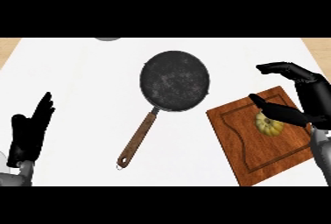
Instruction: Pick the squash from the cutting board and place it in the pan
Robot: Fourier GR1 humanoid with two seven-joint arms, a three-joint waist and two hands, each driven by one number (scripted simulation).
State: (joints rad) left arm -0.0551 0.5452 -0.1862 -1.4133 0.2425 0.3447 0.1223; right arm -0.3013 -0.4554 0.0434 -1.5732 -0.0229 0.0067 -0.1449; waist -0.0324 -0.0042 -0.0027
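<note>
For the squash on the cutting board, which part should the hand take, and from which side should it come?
Probably the round body of the squash, taken across its width from above. It is small, squat and ribbed, lying flat on the cutting board, so its sides are free. The right hand is already over it, thumb on its left side and fingers arched above; the pan lies to the left.

Both hands are glossy black: the left hand (27, 133) shows long, tapering fingers (44, 105) joined to a pale grey forearm (14, 177) (rounded at the wrist), and the right hand (309, 94) has segmented black fingers (279, 68) above a darker grey forearm (320, 151).
</note>
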